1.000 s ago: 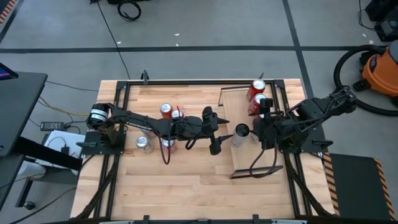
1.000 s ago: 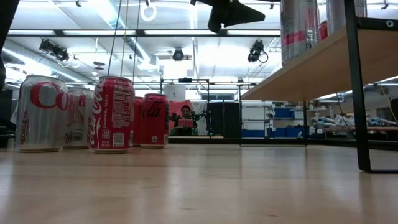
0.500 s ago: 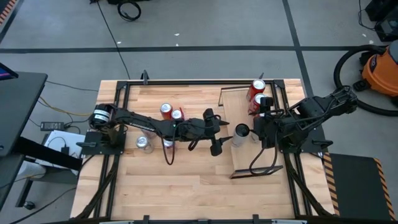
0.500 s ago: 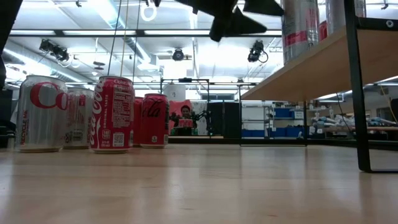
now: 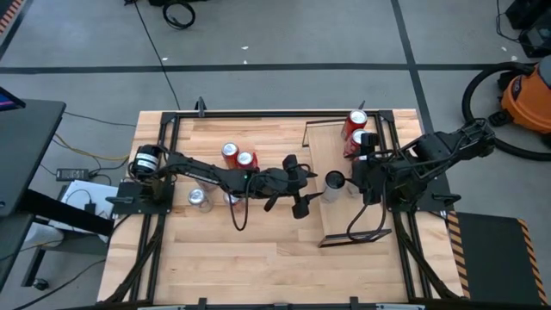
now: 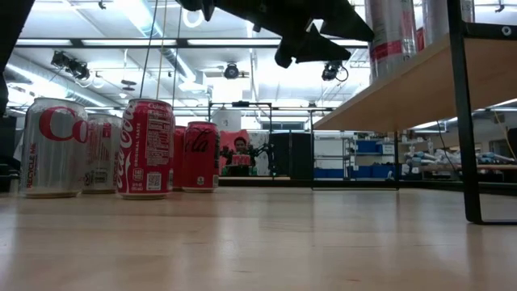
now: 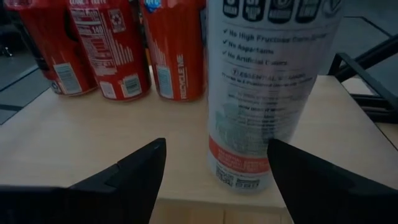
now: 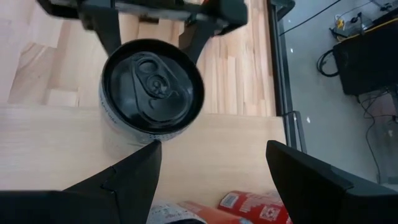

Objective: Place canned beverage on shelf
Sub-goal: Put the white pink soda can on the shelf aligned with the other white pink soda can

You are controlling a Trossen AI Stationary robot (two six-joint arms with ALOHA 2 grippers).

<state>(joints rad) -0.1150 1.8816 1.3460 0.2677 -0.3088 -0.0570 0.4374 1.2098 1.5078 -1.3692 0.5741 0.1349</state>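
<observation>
A silver can (image 5: 334, 181) stands upright on its base near the left edge of the shelf (image 5: 344, 220), a raised light-wood board. In the left wrist view the can (image 7: 273, 93) shows just past my open left gripper (image 7: 216, 177). That gripper (image 5: 312, 185) stands on the can's left side, clear of it. My right gripper (image 8: 214, 171) hangs open above the shelf and looks down on the can's top (image 8: 152, 84). Three red cans (image 5: 357, 129) stand at the shelf's far end.
On the tabletop at the left stand three red cans (image 5: 238, 156) and silver ones (image 5: 198, 198), which show as a row in the low view (image 6: 147, 145). The shelf's dark leg (image 6: 464, 113) stands at the right. Black rails (image 5: 258, 112) frame the table.
My left gripper has sunk lower beside the shelf's left edge, still open and pointing at the silver can. The can has stayed upright where it was.
</observation>
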